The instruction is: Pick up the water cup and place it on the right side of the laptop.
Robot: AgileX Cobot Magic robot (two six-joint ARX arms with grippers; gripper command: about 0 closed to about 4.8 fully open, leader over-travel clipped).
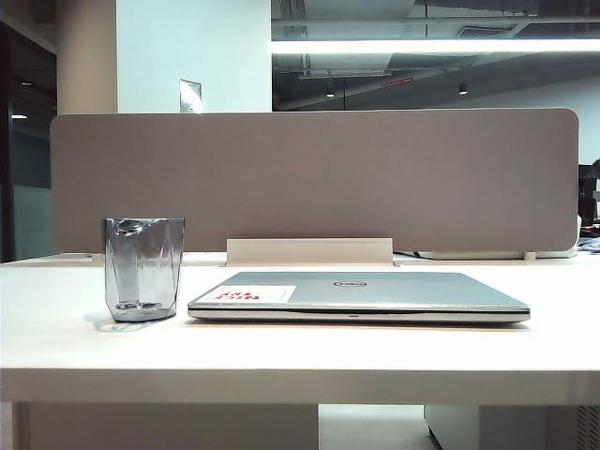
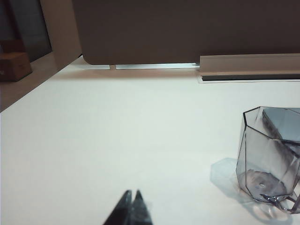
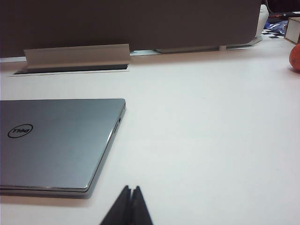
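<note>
The water cup [image 1: 142,268], a smoky-grey faceted tumbler, stands upright on the white table [image 1: 300,352] just left of the laptop [image 1: 358,296]. The closed silver Dell laptop lies flat, with a white sticker on its lid. Neither arm shows in the exterior view. In the left wrist view my left gripper [image 2: 132,192] is shut and empty over bare table, well short of and beside the cup [image 2: 269,159], whose small handle shows at its base. In the right wrist view my right gripper [image 3: 131,188] is shut and empty, near the laptop's [image 3: 56,140] front right corner.
A grey divider panel [image 1: 314,178] runs along the table's back edge, with a pale cable cover [image 1: 309,251] at its foot. A reddish round object [image 3: 295,57] sits far off by the back edge. Brown boxes [image 2: 14,65] lie beyond the table's left side.
</note>
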